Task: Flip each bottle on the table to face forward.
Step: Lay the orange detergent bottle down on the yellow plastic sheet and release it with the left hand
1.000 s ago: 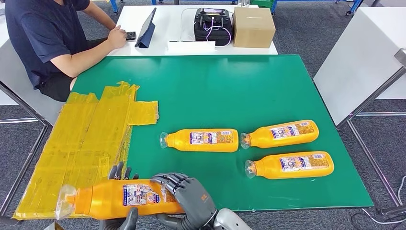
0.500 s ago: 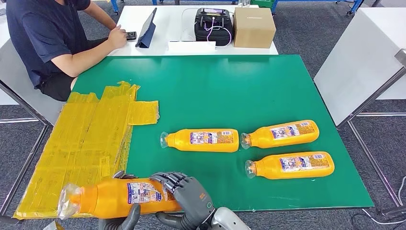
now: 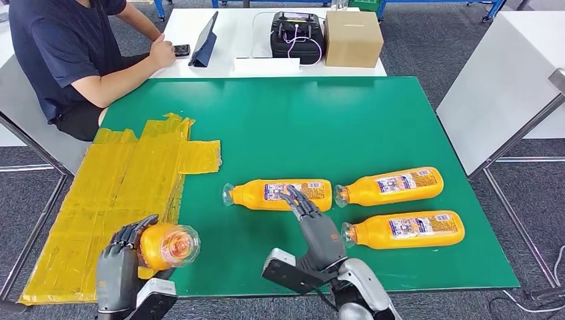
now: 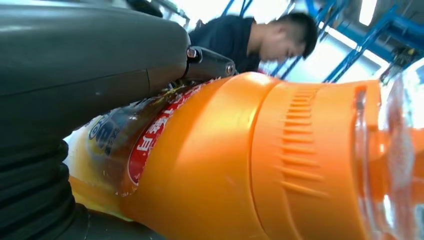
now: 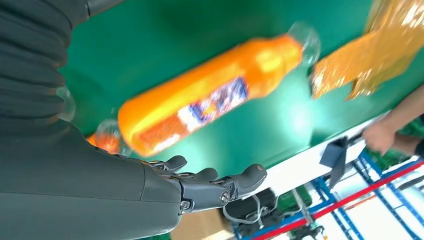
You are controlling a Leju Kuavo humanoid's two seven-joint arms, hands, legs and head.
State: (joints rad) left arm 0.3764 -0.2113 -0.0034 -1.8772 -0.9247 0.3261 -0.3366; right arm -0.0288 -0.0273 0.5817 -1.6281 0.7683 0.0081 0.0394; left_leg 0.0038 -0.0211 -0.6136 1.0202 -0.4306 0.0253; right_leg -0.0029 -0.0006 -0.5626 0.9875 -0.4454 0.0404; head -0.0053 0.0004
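The right hand point(image 3: 318, 230) has let go of the held bottle point(image 3: 168, 246) and moved out over the green table point(image 3: 373, 127), fingers spread. The left hand point(image 3: 118, 267) now grips that bottle alone, cap toward the camera.

Bright, even overhead light; the head view is sharp, the right wrist view motion-blurred, backlight glares behind.

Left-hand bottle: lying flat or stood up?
Stood up, off the table: the bottle points its clear cap at the head camera, gripped by the left hand over the yellow sheet.
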